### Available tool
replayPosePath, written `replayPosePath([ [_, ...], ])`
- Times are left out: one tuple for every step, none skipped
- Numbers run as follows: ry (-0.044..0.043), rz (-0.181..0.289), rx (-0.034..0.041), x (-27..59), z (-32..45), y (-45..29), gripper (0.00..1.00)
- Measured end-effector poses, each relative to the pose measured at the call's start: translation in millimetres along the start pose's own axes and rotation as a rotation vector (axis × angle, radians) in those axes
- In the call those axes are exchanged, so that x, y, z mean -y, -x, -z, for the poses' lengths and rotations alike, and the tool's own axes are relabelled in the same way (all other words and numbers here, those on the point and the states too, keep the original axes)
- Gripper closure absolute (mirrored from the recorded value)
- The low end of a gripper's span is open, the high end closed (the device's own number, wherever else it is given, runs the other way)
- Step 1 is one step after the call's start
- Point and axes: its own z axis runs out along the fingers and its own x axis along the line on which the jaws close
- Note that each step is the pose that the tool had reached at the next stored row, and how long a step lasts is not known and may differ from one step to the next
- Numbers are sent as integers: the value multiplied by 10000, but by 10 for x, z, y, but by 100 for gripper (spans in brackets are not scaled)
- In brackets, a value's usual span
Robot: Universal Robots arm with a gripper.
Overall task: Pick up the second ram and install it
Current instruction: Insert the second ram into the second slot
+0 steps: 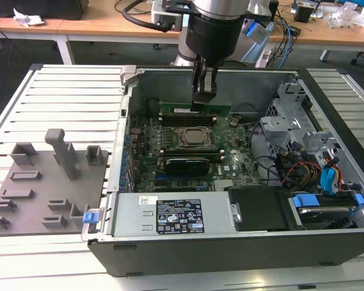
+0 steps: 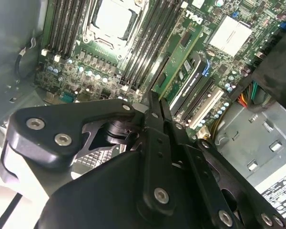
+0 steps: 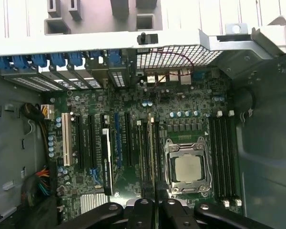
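The pincer (image 1: 204,97) grips the second ram (image 1: 195,110) upright over the motherboard (image 1: 230,163), at the near slots; full seating I cannot confirm

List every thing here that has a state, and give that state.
second ram: upright on its long edge, gripped, at the slots beside the processor socket; seating cannot be told.
gripper: shut on the second ram.
computer case: lying flat, side open.
processor socket: frame closed over chip, no cooler.
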Motion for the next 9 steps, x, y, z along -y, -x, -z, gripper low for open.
replayPosePath([
  [0,0,-1,4,-46,-1,87],
  [0,1,-1,8,-90,-2,87],
  [0,0,0,9,-106,-2,87],
  [0,0,0,10,-118,-3,87],
  [0,0,0,11,-140,-3,87],
  [0,0,-1,13,-159,-4,87],
  [0,1,0,13,-167,-4,87],
  [0,1,1,14,-177,-4,87],
  [0,0,0,15,-185,-4,87],
])
